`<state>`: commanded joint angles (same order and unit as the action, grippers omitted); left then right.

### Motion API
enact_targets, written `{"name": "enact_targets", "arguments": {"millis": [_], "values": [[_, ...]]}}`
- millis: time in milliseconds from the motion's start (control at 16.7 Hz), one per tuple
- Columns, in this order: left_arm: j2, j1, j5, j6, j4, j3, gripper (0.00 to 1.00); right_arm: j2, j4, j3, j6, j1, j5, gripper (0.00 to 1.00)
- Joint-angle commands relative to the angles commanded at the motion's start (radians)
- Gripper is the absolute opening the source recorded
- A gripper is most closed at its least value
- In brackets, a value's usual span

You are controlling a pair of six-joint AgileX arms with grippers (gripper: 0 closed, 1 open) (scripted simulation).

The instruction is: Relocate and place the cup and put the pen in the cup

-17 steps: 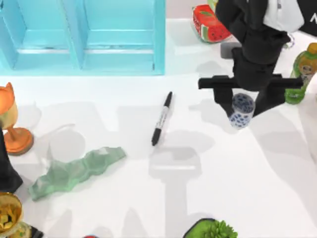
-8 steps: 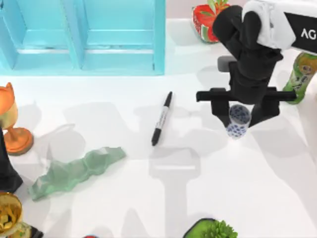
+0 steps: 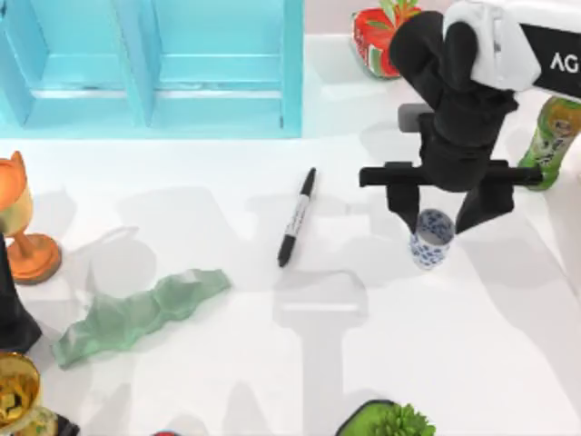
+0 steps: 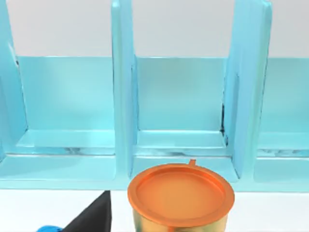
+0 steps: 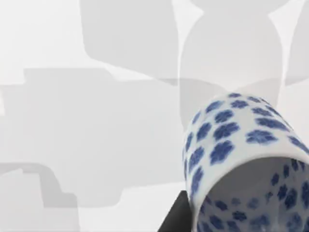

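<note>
Top view: right gripper (image 3: 436, 216) with fingers spread either side of cup (image 3: 431, 239), upright on table (image 3: 381, 327), white with blue flowers, mouth empty. Pen (image 3: 297, 217) lying flat, well left. Left arm parked at left edge.

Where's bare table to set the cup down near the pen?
Bare table lies between the pen and the cup under the right gripper, and on toward the green plant. Crowded: the left edge, with the orange goblet and green slab.
</note>
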<state>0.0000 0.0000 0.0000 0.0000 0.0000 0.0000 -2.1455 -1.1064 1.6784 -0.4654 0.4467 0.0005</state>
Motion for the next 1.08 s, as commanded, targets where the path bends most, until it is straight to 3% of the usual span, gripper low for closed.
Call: {"name": "enact_targets", "arguments": {"millis": [240,300,840,1080], "values": [[0.000,0.000,0.000,0.000,0.000,0.000,1.00,0.000,0.000,0.000,0.000,0.000,0.000,0.98],[0.000,0.000,0.000,0.000,0.000,0.000,1.00,0.000,0.000,0.000,0.000,0.000,0.000,1.00],[0.000,0.000,0.000,0.000,0.000,0.000,1.00,-0.001,-0.002,0.003,0.000,-0.002,0.000,1.00],[0.000,0.000,0.000,0.000,0.000,0.000,1.00,-0.018,-0.098,0.110,0.001,0.001,0.001,1.00]]}}
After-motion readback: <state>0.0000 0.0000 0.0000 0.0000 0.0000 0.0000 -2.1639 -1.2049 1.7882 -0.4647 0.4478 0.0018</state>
